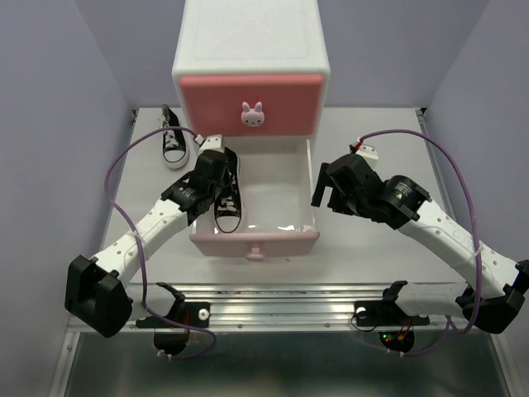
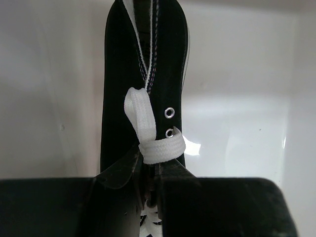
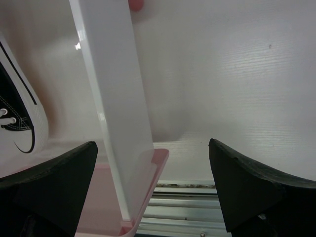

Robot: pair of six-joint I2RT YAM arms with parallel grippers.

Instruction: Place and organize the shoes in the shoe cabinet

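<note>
The left gripper (image 1: 218, 169), clamped on a black canvas sneaker (image 1: 227, 207), holds it toe-near over the left side of the open pale pink drawer (image 1: 281, 241).

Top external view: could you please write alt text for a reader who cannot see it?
The left claw, shut on a black sneaker, holds it in the left side of the open lower drawer of the cabinet. The right claw is open above the drawer's right wall. A second black sneaker lies left of the cabinet.
</note>
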